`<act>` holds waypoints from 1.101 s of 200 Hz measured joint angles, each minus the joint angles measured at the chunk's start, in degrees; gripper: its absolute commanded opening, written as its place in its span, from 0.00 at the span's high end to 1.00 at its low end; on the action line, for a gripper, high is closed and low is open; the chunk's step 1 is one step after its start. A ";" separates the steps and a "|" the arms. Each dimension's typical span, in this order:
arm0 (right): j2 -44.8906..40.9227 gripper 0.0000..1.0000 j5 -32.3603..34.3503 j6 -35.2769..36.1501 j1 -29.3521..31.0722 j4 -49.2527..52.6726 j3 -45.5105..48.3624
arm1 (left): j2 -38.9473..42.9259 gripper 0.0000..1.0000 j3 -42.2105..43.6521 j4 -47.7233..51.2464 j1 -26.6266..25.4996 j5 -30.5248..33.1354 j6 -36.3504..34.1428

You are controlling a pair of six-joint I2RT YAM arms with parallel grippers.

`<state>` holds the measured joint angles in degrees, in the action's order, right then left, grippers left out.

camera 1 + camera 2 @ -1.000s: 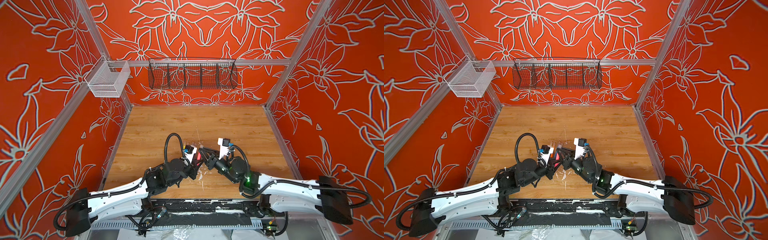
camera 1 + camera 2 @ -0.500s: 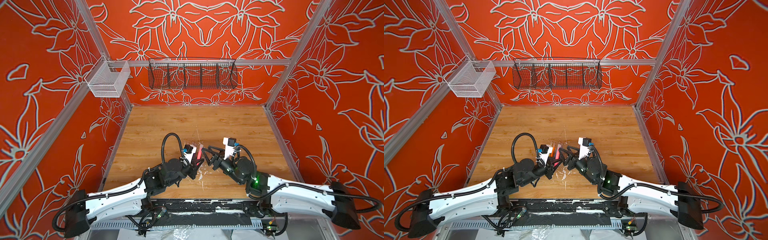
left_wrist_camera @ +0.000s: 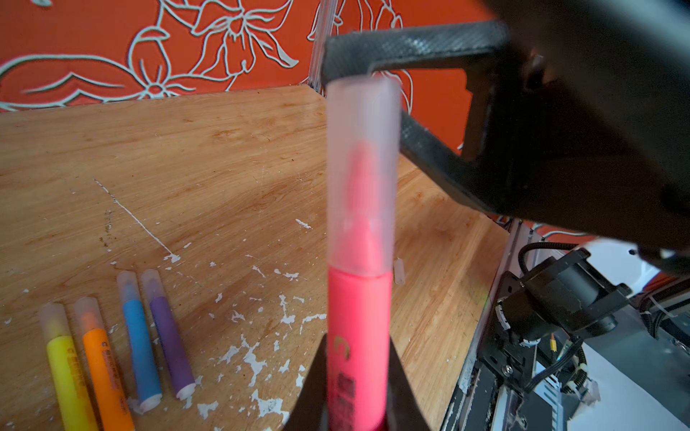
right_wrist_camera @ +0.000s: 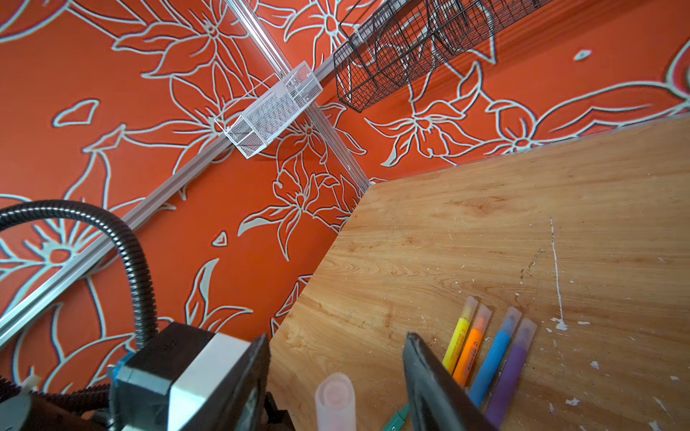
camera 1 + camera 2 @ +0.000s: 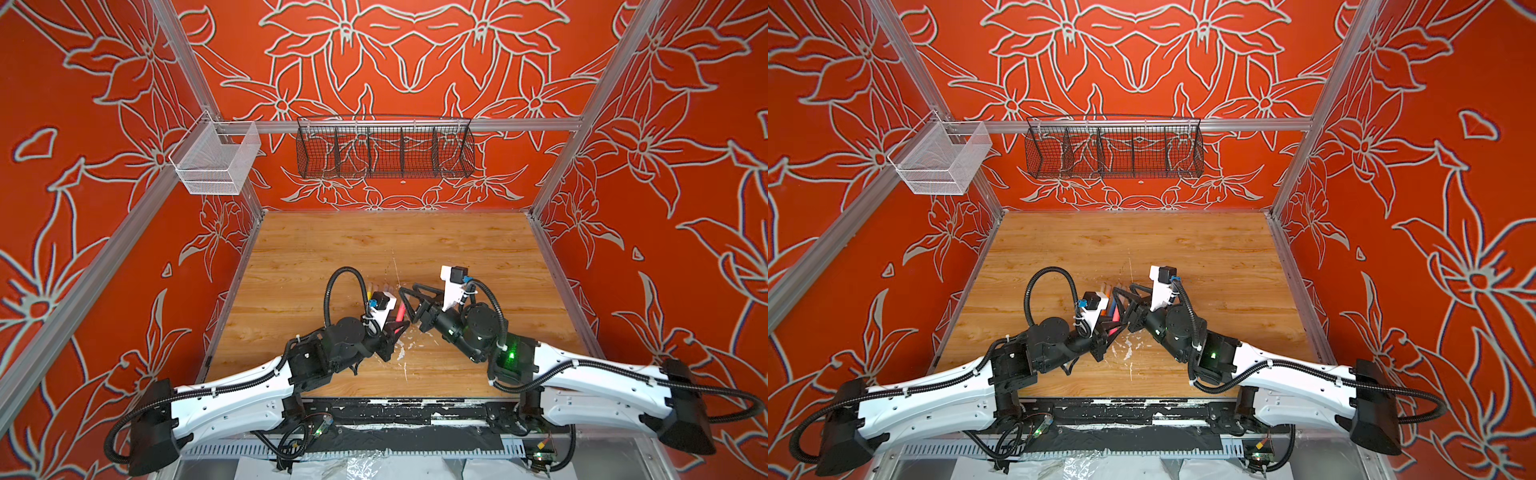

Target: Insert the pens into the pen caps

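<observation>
beside the row of four capped pens (image 3: 140, 347): left gripper (image 3: 356, 373) clamped on the pink pen (image 3: 356, 317), long axis upright, clear cap (image 3: 360, 168) on its tip; right gripper (image 4: 336, 347), jaws apart, flanks that cap.

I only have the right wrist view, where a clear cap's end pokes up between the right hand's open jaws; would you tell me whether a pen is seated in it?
Observer: Yes; the left wrist view shows the pink-red felt-tip pen sitting tip-first in that clear translucent plastic cap, its rim against the barrel.
Operator: What is holding the pen?
Observer: The left hand is shut on its pink barrel.
Operator: Is any loose cap left?
Observer: A small clear tube, seemingly a loose cap, lies on the wooden table.
</observation>
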<state>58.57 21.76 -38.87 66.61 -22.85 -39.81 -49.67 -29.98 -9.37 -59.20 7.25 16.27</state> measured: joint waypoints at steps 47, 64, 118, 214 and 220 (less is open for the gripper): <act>0.96 0.63 0.00 -0.13 -0.13 0.66 0.00 | -0.02 1.00 0.00 0.33 -0.02 -0.72 -0.04; 1.05 0.67 0.00 -0.26 -0.13 0.74 0.00 | -0.09 1.00 0.00 0.33 0.00 -0.87 -0.20; 2.10 0.78 -0.11 -0.74 -0.15 0.70 0.00 | -0.24 1.00 0.00 0.83 -0.02 -0.98 -0.22; 2.49 1.00 -1.55 -2.64 -0.44 0.20 0.00 | -1.66 1.00 -4.44 7.30 0.00 1.40 -1.42; 2.49 1.00 -1.49 -2.84 -0.55 0.04 -0.02 | -2.05 1.00 -5.22 8.13 0.00 1.77 -1.75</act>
<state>61.06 20.27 -41.71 66.06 -22.81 -39.83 -51.72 -35.20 -1.23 -59.20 9.02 14.52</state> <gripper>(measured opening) 0.170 0.151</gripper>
